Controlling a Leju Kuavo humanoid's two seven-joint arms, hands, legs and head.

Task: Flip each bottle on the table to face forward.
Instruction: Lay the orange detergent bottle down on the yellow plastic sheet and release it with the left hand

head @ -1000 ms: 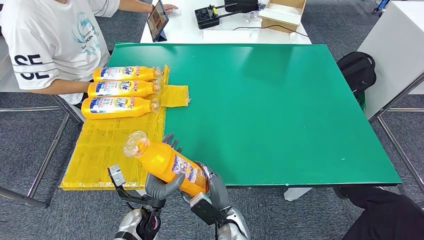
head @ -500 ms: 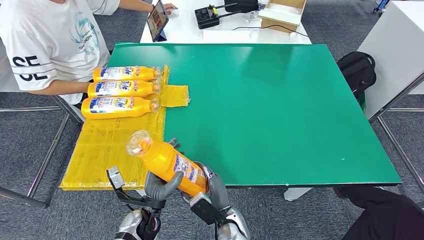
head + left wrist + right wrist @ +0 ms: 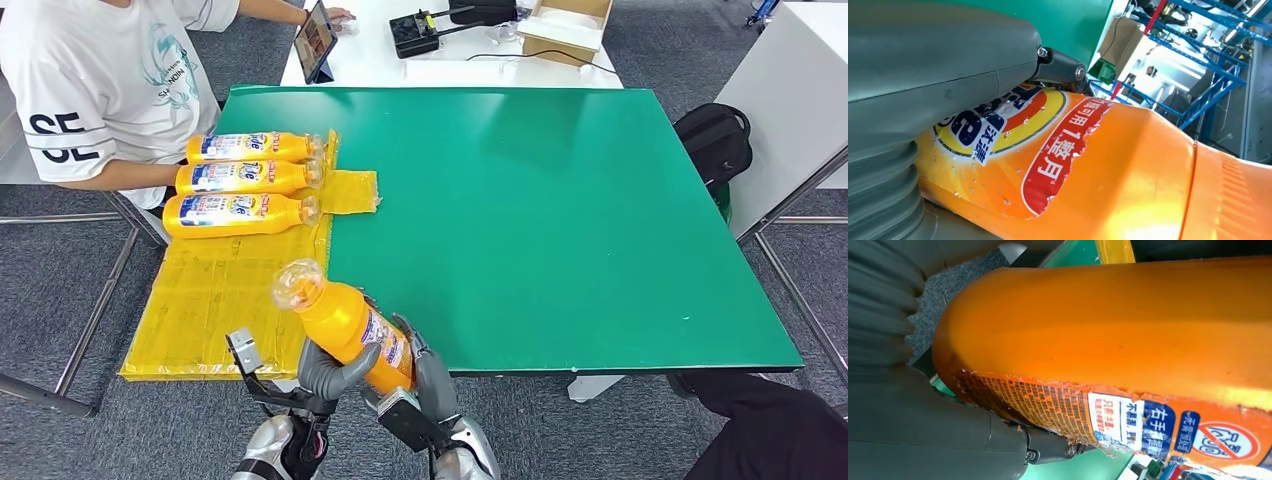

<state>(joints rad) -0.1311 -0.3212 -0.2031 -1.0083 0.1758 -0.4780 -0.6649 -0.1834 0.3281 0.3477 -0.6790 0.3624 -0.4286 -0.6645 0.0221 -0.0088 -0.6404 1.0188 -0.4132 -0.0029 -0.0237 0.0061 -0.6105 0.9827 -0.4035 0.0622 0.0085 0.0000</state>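
My green table (image 3: 560, 220) carries a yellow sheet (image 3: 215, 290) draped along its left edge, and on the sheet's far end three orange bottles (image 3: 240, 176) lie side by side, caps toward the table's middle.

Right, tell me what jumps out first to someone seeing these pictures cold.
First, the orange bottle held up at the near table edge, gripped from both sides by the left robot hand and the right robot hand, cap tilted up and away. Next, three matching bottles lying side by side on the yellow sheet at the far left of the green table, beside a seated person in a white shirt.
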